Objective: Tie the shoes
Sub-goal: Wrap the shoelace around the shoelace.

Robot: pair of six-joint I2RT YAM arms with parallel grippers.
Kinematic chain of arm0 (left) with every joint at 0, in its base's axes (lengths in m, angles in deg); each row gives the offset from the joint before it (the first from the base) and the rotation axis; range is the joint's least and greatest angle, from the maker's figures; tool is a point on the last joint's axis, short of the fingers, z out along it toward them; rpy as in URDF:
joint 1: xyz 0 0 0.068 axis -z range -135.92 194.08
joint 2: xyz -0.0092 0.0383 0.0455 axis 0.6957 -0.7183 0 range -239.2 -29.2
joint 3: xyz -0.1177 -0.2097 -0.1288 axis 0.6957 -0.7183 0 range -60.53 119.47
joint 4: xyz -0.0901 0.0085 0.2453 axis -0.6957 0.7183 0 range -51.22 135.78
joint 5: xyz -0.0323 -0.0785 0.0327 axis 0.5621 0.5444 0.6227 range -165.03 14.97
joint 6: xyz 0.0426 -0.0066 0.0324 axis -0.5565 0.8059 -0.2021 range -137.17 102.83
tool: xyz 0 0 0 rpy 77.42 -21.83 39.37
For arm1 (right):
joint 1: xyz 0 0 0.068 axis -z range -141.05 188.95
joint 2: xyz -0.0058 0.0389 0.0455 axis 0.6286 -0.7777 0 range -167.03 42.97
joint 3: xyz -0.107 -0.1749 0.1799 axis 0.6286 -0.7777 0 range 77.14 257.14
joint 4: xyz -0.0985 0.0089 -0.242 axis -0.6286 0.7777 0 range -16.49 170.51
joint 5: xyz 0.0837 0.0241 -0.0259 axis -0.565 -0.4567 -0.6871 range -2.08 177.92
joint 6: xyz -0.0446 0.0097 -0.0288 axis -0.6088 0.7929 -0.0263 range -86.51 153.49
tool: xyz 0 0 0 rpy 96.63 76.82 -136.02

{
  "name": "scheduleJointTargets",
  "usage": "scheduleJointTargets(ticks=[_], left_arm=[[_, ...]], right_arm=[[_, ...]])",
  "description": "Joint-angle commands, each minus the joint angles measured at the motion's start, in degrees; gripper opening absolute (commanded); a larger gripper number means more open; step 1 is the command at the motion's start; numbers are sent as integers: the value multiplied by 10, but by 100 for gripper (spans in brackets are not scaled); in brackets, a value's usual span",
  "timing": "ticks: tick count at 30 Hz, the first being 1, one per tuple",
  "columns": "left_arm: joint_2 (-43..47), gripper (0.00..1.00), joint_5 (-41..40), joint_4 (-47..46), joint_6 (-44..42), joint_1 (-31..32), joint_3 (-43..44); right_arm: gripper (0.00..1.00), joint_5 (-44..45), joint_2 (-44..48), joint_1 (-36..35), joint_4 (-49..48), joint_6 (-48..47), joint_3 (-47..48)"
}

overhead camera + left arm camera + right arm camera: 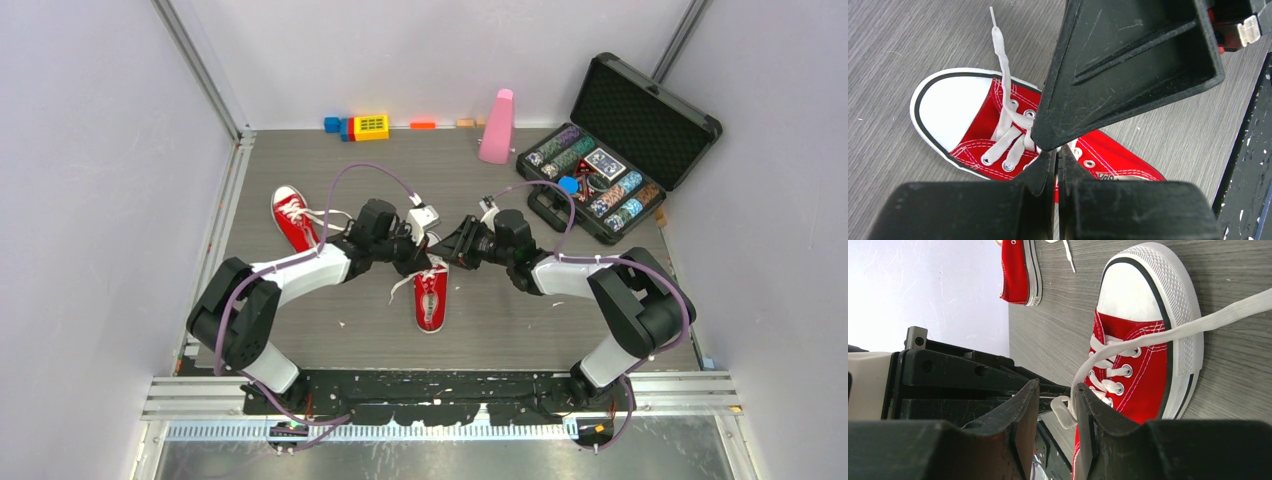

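One red shoe (431,297) lies mid-table with its toe toward the back wall; the other shoe (294,217) lies at the back left. Both grippers meet over the near shoe's laces. My left gripper (1057,152) is shut, with a sliver of white lace pinched at its tips just above the eyelets of the shoe (973,117). My right gripper (1057,386) stands open; a loop of lace (1064,412) hangs between its fingers, against the right-hand one. From there the lace (1168,332) runs out over the toe cap. The right gripper's finger (1128,65) hides the shoe's middle in the left wrist view.
An open black case of poker chips (620,150) stands at the back right, a pink metronome (497,127) beside it. Coloured blocks (362,127) line the back wall. White walls close in the left, right and back sides.
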Motion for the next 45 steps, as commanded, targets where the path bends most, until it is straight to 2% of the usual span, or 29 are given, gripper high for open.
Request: scheduleJointTargets(ticks=[1,5,13,18,26,29,32,35,45], left_arm=[[-4,0,7,-7,5,-2,25],[-5,0,4,-6,6,-3,26],[1,0,11,-9,11,-3,27],[-1,0,8,-9,12,-3,28],[5,0,2,-8,11,-3,26],[14,0,-4,-8,10,-2,21],[22,0,-10,-5,9,-2,15],[34,7,-18,-3,10,-2,8],[120,50,-68,-12,27,-3,-41]], right_arm=[[35,-9,1,-3,-31,4,-2],[33,-10,1,-3,-29,3,-1],[35,-4,4,-3,-7,-11,-1],[31,-5,2,-3,-8,-11,-1],[6,-2,3,-3,-5,-11,0],[0,2,8,-3,1,-16,1],[0,6,12,-3,10,-19,2],[0,7,14,-3,16,-21,6],[0,4,13,-3,22,-25,17]])
